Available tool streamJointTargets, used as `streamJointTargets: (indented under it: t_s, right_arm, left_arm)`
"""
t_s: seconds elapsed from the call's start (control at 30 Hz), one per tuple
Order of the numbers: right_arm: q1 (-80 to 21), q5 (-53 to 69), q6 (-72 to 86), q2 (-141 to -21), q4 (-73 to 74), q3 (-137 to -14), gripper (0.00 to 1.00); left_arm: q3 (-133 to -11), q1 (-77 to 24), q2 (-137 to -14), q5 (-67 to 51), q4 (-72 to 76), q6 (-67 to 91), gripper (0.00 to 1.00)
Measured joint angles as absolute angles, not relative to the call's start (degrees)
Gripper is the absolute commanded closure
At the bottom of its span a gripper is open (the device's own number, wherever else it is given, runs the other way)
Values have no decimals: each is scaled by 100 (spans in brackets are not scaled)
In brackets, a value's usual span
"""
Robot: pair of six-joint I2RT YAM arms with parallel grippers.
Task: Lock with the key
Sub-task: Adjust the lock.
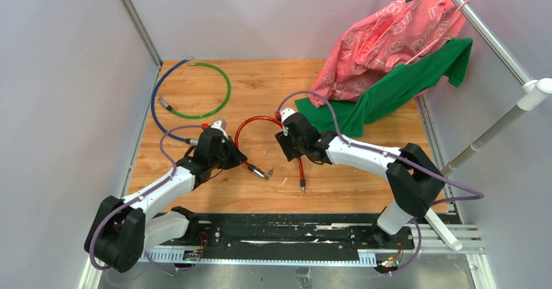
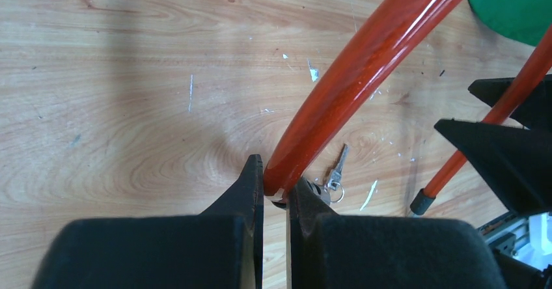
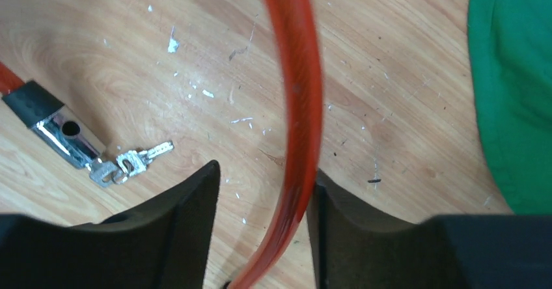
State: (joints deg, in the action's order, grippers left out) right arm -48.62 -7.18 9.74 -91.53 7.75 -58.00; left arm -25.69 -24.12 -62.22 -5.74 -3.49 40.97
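**Gripping the red cable [image 1: 257, 118] on one side only, the key [image 1: 269, 171] lying on the wood**

From above, the left gripper [image 1: 242, 160] sits low over the wooden table [image 1: 364, 178]. It is closed on the red cable just behind the cable's silver lock end [image 1: 260, 170]. The key, one of a small bunch, lies on the wood at the tip of that end. The right gripper [image 1: 287, 147] straddles the other leg of the red loop, close to a green cloth [image 1: 403, 84].

In the left wrist view, the left gripper [image 2: 275, 178] has its fingers [image 2: 250, 185] pinched tight on the red cable [image 2: 364, 61]. The key [image 2: 338, 167] lies flat on its ring, just beyond them.

In the right wrist view, the right gripper [image 3: 263, 176] has its jaws apart. The red cable [image 3: 293, 74] runs between them, against one finger [image 3: 325, 204] and clear of the other (so it is not clamped). The key [image 3: 156, 150] lies on the wood off to the side, apart from the fingers. Its bunch touches the lock end [image 3: 65, 136], though I cannot tell whether any key sits in the lock.
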Motion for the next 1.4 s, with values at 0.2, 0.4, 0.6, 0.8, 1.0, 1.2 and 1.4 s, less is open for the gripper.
streamJointTargets:
  t_s: [0.2, 0.4, 0.6, 0.8, 1.0, 1.2, 1.4]
  right_arm:
    - [-4862, -576, 279, -9054, 1039, -5979, 23]
    - [-4862, -746, -305, -8573, 1334, -6136, 24]
    - [-4862, 80, -873, -8348, 1352, -6281, 32]
    - [-5137, 1603, -1028, -8370, 141, -5575, 28]
    - [-5835, 1678, -1028, -9494, -244, -5776, 28]
    - [-5870, 1544, -952, -10088, -414, -5964, 32]
    - [-5870, 1402, -884, -10442, -569, -5999, 41]
  left_arm:
    - [-2427, -2410, -6235, -497, -169, 4300, 100]
    - [-2366, -2405, -6235, -405, -176, 4285, 100]
    - [-2366, -2401, -6239, -408, -91, 3970, 100]
    - [-2366, -2401, -6276, -405, -8, 3876, 100]
    - [-2366, -2401, -6285, -392, -8, 3868, 100]
    - [-2366, -2401, -6285, -386, -8, 3870, 100]
    - [-2364, -2401, -6285, -388, -5, 3872, 100]
